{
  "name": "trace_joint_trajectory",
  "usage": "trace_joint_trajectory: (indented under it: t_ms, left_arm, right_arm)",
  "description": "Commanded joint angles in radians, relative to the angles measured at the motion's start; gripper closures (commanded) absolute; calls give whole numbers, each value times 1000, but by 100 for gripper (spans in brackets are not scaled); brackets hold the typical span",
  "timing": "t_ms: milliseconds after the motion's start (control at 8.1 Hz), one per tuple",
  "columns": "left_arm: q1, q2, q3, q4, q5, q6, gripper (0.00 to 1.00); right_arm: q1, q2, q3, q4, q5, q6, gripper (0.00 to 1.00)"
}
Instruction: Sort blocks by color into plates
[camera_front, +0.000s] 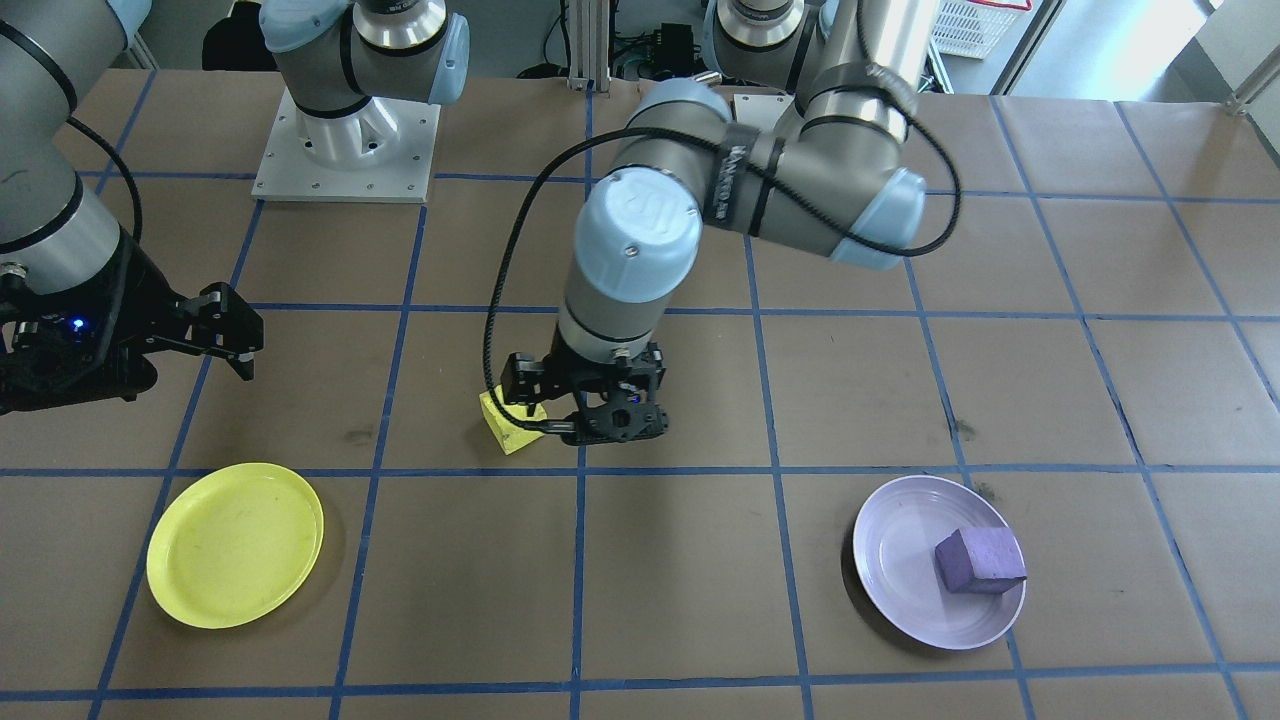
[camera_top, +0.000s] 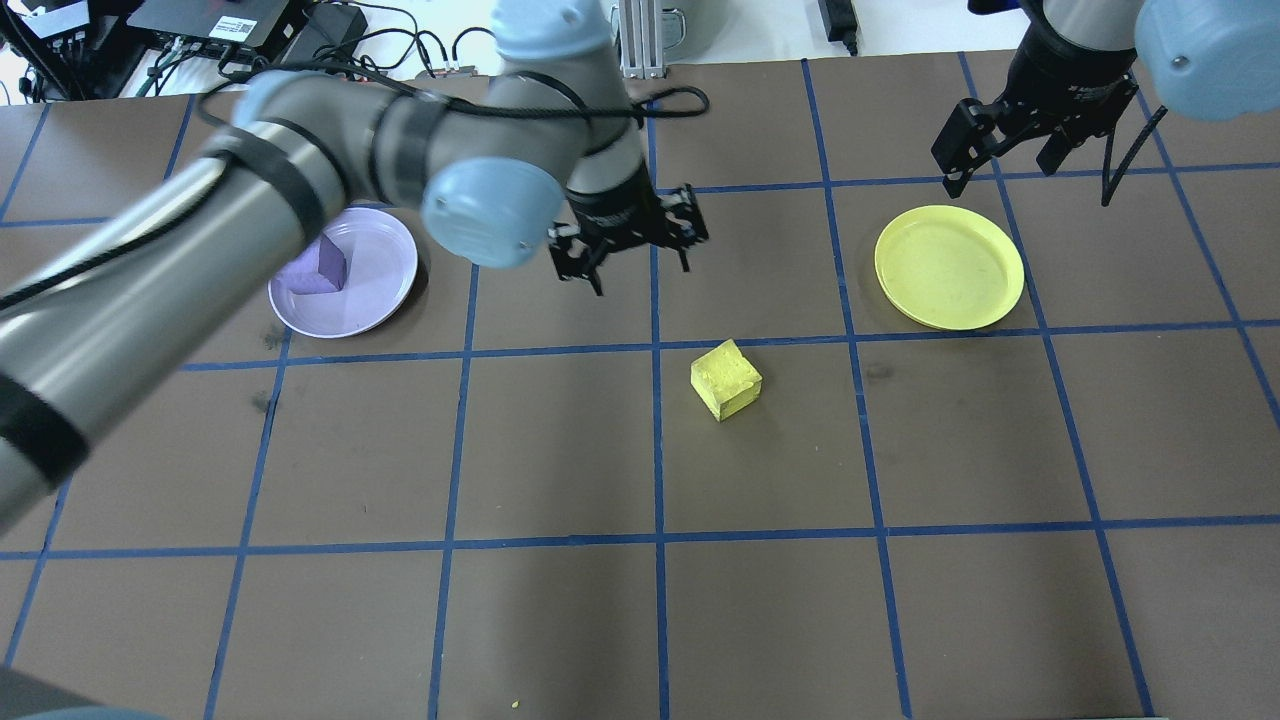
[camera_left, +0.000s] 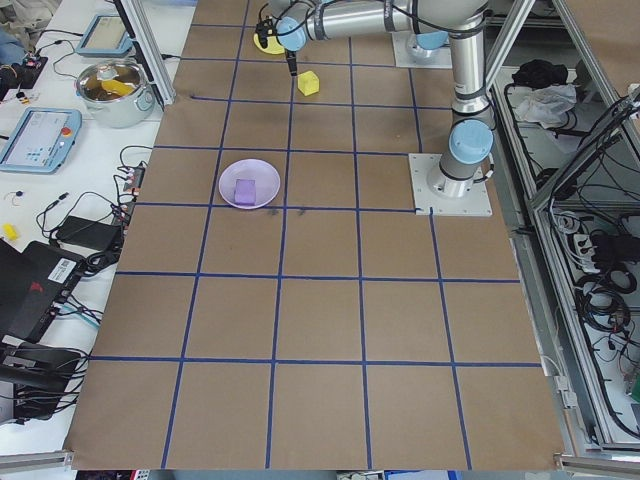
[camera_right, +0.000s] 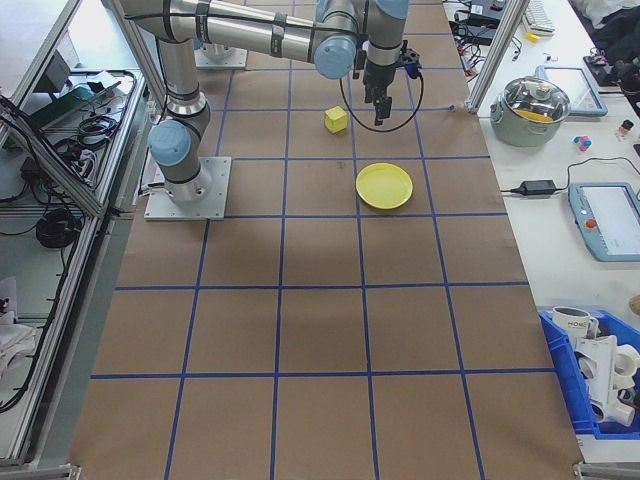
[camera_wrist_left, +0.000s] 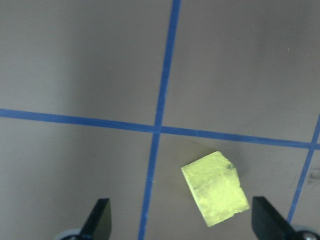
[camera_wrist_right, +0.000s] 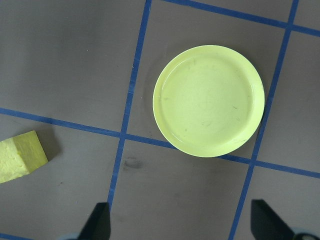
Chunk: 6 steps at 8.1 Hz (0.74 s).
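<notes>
Overhead, left gripper (camera_top: 628, 247) wide open, empty, above yellow block (camera_top: 726, 379)

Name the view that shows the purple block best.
Exterior front-facing: the purple block sits large and unobstructed in the lavender plate. Overhead exterior has it partly hidden by the left arm. Exterior left shows it tiny. Exterior right and both wrist views miss it.
</notes>
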Motion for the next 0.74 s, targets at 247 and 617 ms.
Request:
trace_joint_trajectory:
  t_ms: [247,617]
  left_arm:
    - [367,330,34,-274,278,474,0]
    - [356,377,153,-459,257,426,0]
  right_arm:
    - [160,28,0,-8,3,-106,0]
    - [297,137,15,-30,6,-94,0]
